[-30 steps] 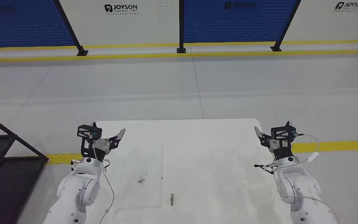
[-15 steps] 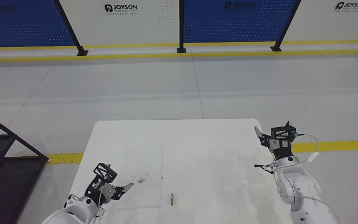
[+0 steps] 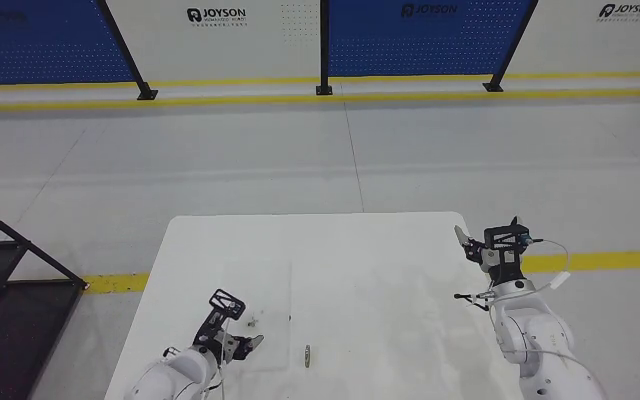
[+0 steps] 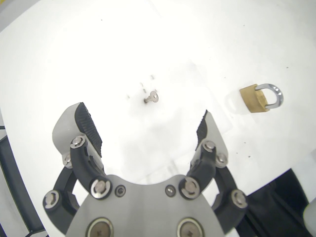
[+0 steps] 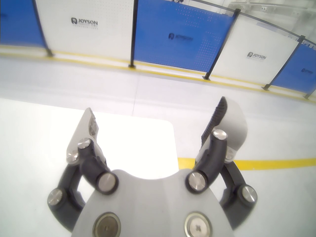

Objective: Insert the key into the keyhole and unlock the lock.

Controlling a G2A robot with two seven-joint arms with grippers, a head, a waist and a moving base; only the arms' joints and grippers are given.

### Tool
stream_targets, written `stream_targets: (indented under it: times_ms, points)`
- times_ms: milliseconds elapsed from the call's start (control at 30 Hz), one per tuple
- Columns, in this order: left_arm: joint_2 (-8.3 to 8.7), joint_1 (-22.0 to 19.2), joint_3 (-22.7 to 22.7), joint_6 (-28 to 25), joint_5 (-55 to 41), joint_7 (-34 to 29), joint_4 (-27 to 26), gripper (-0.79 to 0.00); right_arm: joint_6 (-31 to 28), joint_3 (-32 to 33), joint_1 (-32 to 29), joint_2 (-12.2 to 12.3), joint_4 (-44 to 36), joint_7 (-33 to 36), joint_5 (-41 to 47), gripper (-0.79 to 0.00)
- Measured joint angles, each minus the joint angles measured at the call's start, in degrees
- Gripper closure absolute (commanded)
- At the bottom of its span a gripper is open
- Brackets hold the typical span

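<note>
The left gripper hangs low over the near left part of the table, its fingers spread wide with nothing between them. The key lies flat on the table just ahead of the fingertips, in line with the gap between them and touching neither. It is small and silver, with a round head that has a hole in it. A few small dark specks dot the table beside it. In the top view the gripper sits just beside the key, on the side nearer the robot.

The lock rests on the table to the key's right, apart from it and a little nearer the front edge. Its body is brass and its shackle is silver; whether the shackle is latched cannot be told. The key is not in the lock.

The right gripper is at the table's right edge near the far corner, well apart from key and lock. Its fingers are likewise spread and empty. It faces out over the floor toward a fence of blue and white panels, with a yellow line on the floor past the table corner
</note>
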Motion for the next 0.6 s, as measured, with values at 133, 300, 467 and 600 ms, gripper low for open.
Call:
stream_targets:
  times_ms: [133, 300, 467, 600]
  points:
    - [-0.34, -3.28, 3.68, 2.31, 2.1, -3.85, 2.44, -0.665, 0.0, 0.0, 0.0, 0.0, 0.0, 0.0, 0.0, -0.785]
    - [-0.66, -5.09, 6.02, 5.0, 2.87, -6.12, 4.01, -0.64, 0.0, 0.0, 0.0, 0.0, 0.0, 0.0, 0.0, -0.785]
    - [-0.82, -6.11, 7.12, 6.08, 3.08, -5.92, 5.39, -0.603, 0.0, 0.0, 0.0, 0.0, 0.0, 0.0, 0.0, -0.785]
    - [-0.96, -6.59, 7.91, 7.65, 4.3, -3.98, 6.51, -0.486, 0.0, 0.0, 0.0, 0.0, 0.0, 0.0, 0.0, -0.785]
